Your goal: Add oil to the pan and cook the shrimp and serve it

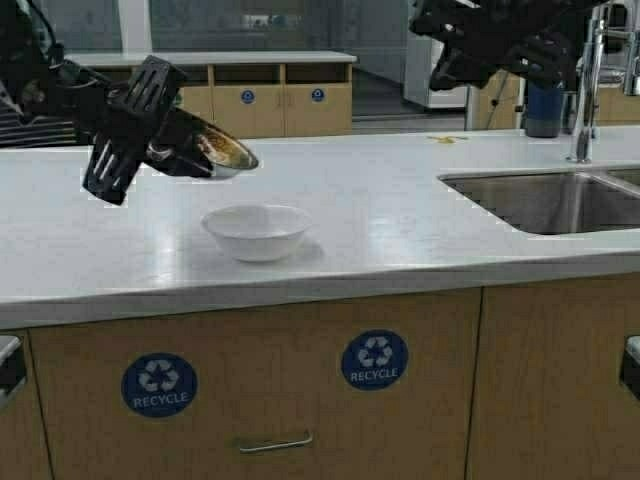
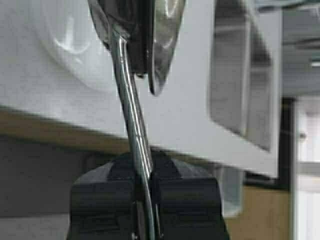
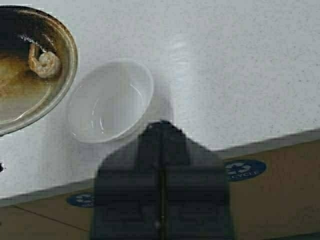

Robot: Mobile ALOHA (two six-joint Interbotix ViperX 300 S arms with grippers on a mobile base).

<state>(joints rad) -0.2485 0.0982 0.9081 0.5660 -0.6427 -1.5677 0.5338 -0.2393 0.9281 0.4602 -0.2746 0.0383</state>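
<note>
1. One shrimp (image 3: pixel 44 62), small, curled, pale pink, lies inside the pan (image 1: pixel 215 152) against the browned wall. It looks light, soft and oil-slick, so it will likely slide rather than roll once the tilt is steep enough.
2. Pan is off the counter (image 1: pixel 400 215), held tilted in the air above the left part of the counter, its lip just above and behind the white bowl (image 1: pixel 257 231). A thin film of oil (image 3: pixel 20 95) sits in the pan's low side.
3. Left gripper (image 2: pixel 145 190) is clamped tight on the end of the pan's thin steel handle (image 2: pixel 131 100), fingers (image 2: pixel 182 200) pressed on either side. Handle is stiff, smooth and narrow; I judge it prone to twisting in the grip as the pan tips, so the hold wants to stay firm and far out on the handle.
4. Bowl stands upright near the counter's front edge, left of centre, nothing in it. It looks like light ceramic or plastic; a knock from the pan rim could shove it.
5. Right gripper (image 3: pixel 161 150) hangs high over the counter, fingers pressed together, carrying nothing.
6. Sink (image 1: pixel 560 200) is set in the counter's right end, well apart from the bowl.
</note>
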